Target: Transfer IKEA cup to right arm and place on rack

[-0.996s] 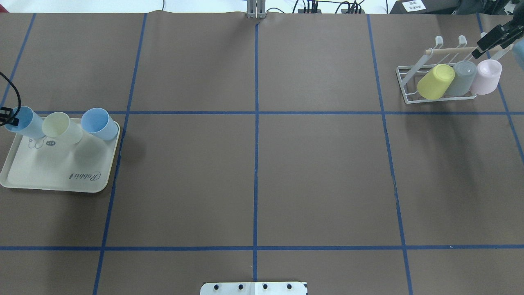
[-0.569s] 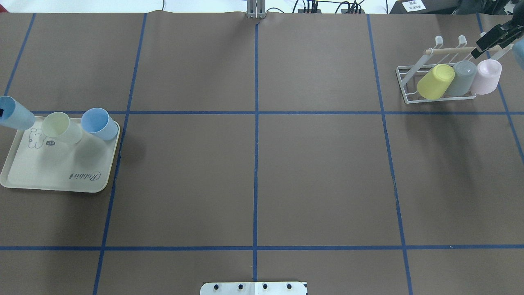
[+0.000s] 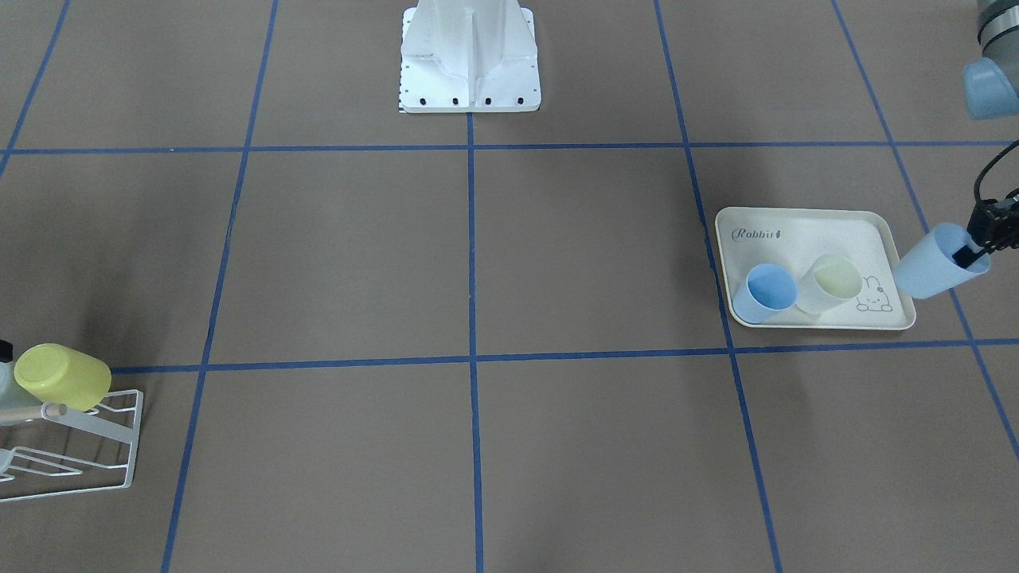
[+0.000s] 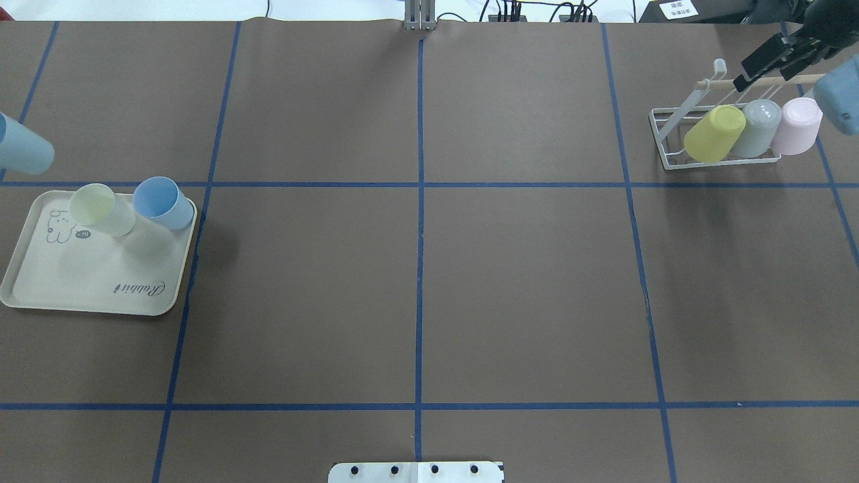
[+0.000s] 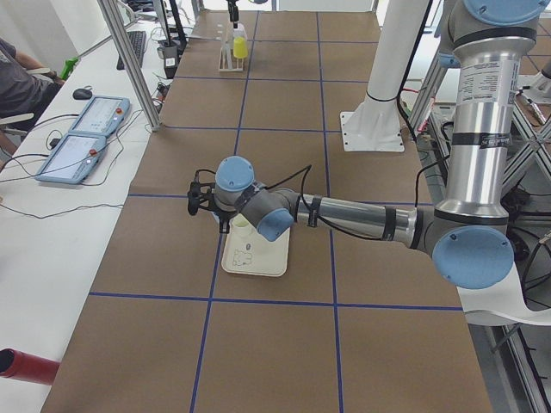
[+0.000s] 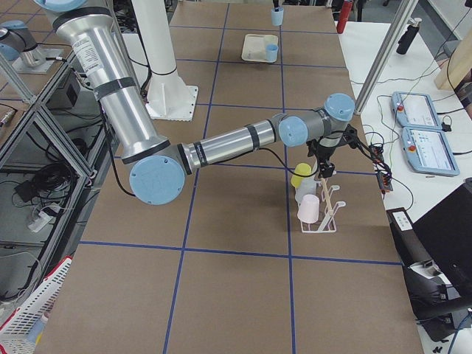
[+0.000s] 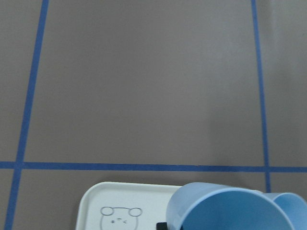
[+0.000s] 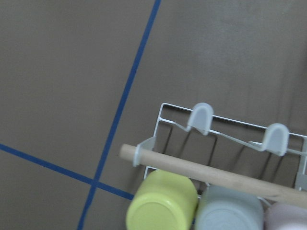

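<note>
My left gripper is shut on the rim of a light blue IKEA cup and holds it tilted in the air just off the tray's end. The cup also shows at the overhead view's left edge and in the left wrist view. The white wire rack with its wooden dowel stands at the far right. It holds a yellow cup, a grey cup and a pink cup. My right gripper hovers over the dowel, open and empty.
The cream rabbit-print tray lies at the left with a blue cup and a pale yellow cup on it. A white post's foot plate sits at the middle of the table's edge. Operator pendants lie past the table edge.
My left gripper has lifted the light blue cup off the tray and carried it away from the tray's end. My right gripper has moved left along the rack's dowel.
</note>
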Robot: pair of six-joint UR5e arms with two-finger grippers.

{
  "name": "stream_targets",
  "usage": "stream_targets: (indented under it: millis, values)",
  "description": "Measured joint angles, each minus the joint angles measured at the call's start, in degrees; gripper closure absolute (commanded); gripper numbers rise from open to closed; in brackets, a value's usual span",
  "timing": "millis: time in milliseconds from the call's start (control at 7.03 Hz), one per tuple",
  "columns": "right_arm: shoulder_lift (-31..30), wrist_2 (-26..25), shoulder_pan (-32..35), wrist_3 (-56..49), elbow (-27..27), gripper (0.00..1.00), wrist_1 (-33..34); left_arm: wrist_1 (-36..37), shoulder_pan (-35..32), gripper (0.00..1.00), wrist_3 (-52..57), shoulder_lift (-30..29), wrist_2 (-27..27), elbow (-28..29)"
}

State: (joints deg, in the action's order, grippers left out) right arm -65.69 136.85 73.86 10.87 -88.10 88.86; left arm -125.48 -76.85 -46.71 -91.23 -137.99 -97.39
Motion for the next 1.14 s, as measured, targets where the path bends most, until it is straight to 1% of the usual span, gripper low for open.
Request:
stream_targets:
  millis: [285, 427, 569, 711, 996, 1138]
  values:
    - [-0.05, 0.21, -3.78, 10.49, -6.24, 0.0, -0.26, -0.11, 1.38, 1.0, -15.42, -3.09, -0.39, -5.42]
    - [-0.04, 0.29, -6.17, 17.94, -9.51, 0.0, -1.96, -0.82, 4.72, 1.0, -23.77, -5.58, -0.18, -7.45]
    - [-0.05, 0.35, -8.16, 26.54, -11.42, 0.01, -6.33, -1.24, 9.21, 1.0, -32.15, -9.49, 0.77, -8.81]
    - [-0.05, 0.4, -10.35, 36.03, -12.21, 0.01, -12.88, -1.42, 13.92, 1.0, -39.57, -14.27, 2.13, -9.34]
    - [0.04, 0.23, -15.3, 56.93, -12.18, 0.02, -31.22, -2.55, 22.56, 1.0, -52.07, -22.56, 4.04, -9.68]
    - [0.27, -0.06, -17.67, 65.81, -11.69, 0.02, -40.5, -4.41, 26.39, 1.0, -57.85, -25.86, 6.91, -9.88]
